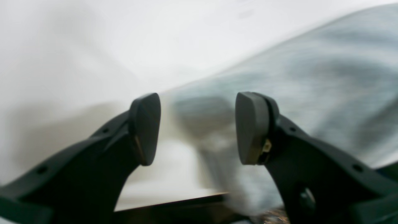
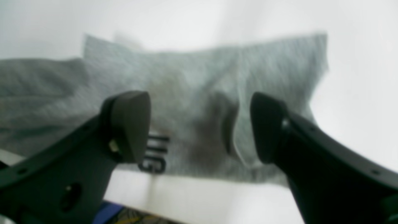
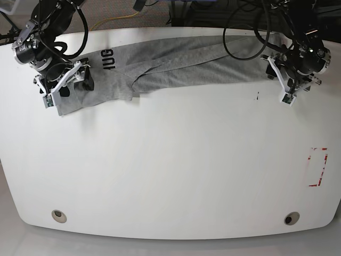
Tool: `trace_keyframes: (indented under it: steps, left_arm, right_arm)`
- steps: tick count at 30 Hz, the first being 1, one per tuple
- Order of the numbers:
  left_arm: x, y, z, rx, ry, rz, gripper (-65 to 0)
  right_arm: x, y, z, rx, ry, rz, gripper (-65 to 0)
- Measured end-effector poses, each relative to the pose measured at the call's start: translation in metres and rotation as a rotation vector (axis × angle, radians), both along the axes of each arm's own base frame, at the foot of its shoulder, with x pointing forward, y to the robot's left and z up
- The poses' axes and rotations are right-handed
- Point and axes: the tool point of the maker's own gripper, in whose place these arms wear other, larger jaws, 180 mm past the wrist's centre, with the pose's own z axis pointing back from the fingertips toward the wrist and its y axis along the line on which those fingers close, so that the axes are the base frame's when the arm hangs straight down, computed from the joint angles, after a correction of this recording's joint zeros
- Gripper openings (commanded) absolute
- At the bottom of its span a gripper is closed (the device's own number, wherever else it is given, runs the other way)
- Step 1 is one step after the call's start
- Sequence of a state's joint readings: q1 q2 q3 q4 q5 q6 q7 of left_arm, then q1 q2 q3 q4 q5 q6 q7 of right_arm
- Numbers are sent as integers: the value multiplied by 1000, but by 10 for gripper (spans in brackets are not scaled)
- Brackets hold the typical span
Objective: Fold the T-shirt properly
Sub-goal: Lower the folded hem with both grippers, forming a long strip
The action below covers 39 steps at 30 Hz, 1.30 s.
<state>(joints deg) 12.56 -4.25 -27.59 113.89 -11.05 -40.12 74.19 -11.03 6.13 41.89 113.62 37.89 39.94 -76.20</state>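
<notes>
Hovering at the base view's far left, jaws standing wide with nothing between them: right gripper (image 3: 68, 85), above the sleeve end of the T-shirt (image 3: 160, 64). Stretching in a long crumpled band along the far edge of the white table (image 3: 170, 170). Showing black block capitals (image 3: 108, 57) near the left end, reading roughly "1UG"; blurred in the right wrist view. Hanging at the right end with fingers parted and empty: left gripper (image 3: 292, 85). Marking the table's right side: red dashed rectangle (image 3: 318, 167).

Heather-grey T-shirt (image 3: 176, 61), black lettering; white table (image 3: 170, 170).
</notes>
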Motion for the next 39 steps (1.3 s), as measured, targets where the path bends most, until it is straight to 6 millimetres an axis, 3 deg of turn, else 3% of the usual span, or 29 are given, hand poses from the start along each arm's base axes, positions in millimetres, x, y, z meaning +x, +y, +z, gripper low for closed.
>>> trace_keyframes:
  steps: [2, 6, 10, 14, 22, 27, 31, 39]
  left_arm:
    - [-4, -10, -5, -39, 14, 2, -293]
    - [-11, -25, -12, -65, 40, -52, -319]
    - [-32, -40, -28, -92, 110, -90, -344]
    - [-37, -39, -46, -121, 162, -88, -343]
    - [0, -30, -63, -221, 79, -126, -342]
    - [33, -21, -65, -277, 23, -126, -342]
    - [55, -2, -64, -271, 23, -107, -342]
    - [69, 11, -59, -240, 35, -99, -339]
  right_arm:
    - [6, 3, -5, 28, 2, -4, -338]
    - [5, 9, -34, 20, 107, 16, -477]
    - [8, 9, -50, -18, 136, 15, -496]
    - [10, 7, -64, -49, 158, 16, -496]
    - [7, -2, -91, -31, 178, -17, -498]
    - [33, 3, -95, 59, 87, -54, -503]
    - [47, 6, -94, 99, 53, -58, -504]
    - [53, 5, -91, 91, 63, -46, -504]
